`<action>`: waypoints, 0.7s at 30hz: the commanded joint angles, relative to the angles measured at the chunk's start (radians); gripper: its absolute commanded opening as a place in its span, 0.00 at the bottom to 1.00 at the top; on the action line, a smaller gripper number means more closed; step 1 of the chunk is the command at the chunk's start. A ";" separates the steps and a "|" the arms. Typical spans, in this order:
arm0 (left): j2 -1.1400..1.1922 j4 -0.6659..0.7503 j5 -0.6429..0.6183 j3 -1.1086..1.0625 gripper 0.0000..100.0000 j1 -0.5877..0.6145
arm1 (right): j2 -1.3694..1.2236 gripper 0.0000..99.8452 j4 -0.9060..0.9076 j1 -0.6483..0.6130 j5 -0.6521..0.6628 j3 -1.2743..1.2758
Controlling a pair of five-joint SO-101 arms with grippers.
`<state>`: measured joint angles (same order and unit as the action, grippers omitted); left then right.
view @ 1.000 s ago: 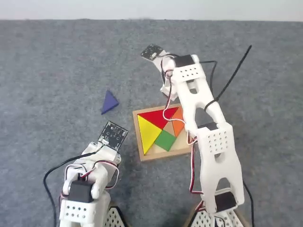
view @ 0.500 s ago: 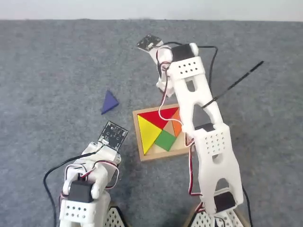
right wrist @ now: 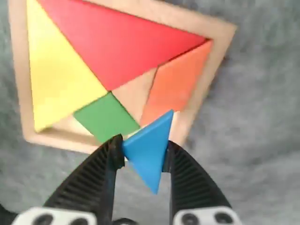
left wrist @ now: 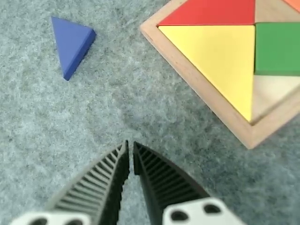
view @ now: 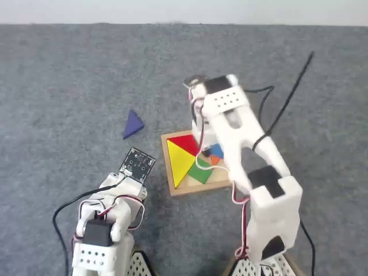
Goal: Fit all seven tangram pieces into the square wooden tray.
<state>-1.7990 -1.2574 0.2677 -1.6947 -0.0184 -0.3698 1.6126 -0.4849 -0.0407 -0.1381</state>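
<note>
Right gripper (right wrist: 143,146) — fingers clamped on light-blue triangle (right wrist: 149,157), held over the tray (right wrist: 224,35), right side; bare gap lies toward tray centre. Left gripper (left wrist: 130,151) — closed, empty.

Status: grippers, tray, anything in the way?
Right gripper shut on light blue triangle, over the tray. Left gripper shut, empty, off the tray. Dark blue triangle loose on carpet; nothing blocking.

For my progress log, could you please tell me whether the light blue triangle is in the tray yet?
Not yet: the light blue triangle is gripped in the right hand, over the tray's edge.
</note>
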 commanded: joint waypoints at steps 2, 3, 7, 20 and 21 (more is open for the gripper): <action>-0.017 0.002 0.015 0.010 0.02 0.002 | 0.056 0.09 -0.062 -0.059 -0.187 0.018; -0.017 0.002 0.015 0.010 0.02 0.002 | 0.047 0.09 -0.062 -0.067 -0.222 0.017; -0.017 0.002 0.015 0.010 0.02 0.002 | 0.012 0.10 -0.073 -0.073 -0.342 0.017; -0.017 0.002 0.015 0.010 0.02 0.002 | -0.099 0.10 -0.188 -0.196 -0.582 -0.075; -0.017 0.002 0.015 0.010 0.02 0.002 | -0.105 0.10 -0.188 -0.196 -0.597 -0.091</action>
<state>-1.7990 -1.2574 0.2677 -1.6947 -0.0169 -0.4849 1.4362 -0.6659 -0.5915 -0.1427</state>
